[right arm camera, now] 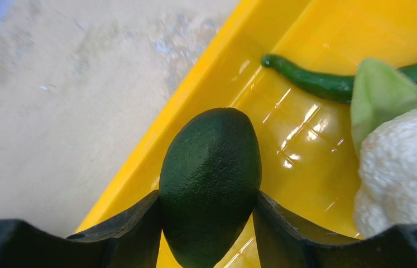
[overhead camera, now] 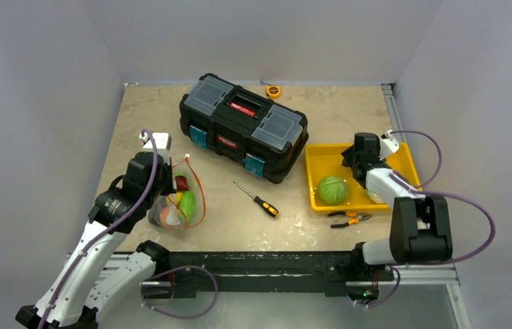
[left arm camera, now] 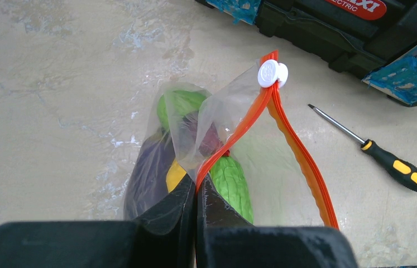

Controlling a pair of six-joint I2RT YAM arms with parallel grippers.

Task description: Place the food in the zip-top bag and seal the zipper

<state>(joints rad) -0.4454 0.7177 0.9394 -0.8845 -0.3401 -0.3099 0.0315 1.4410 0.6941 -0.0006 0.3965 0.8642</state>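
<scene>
— Beige tabletop, left side: where's the zip-top bag?
— Resting there, eggplant inside, its orange zipper pinched in the closed left gripper. At the yellow tray edge, the right gripper clasps a dark avocado.

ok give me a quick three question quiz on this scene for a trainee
1. True or false: the left tool is shut on the orange zipper of the zip-top bag.
2. What does the right tool hold? A) cabbage B) avocado C) screwdriver
3. Fill in: the pliers lie just outside the near edge of the ___ tray.
Key: 1 true; 2 B; 3 yellow
</scene>
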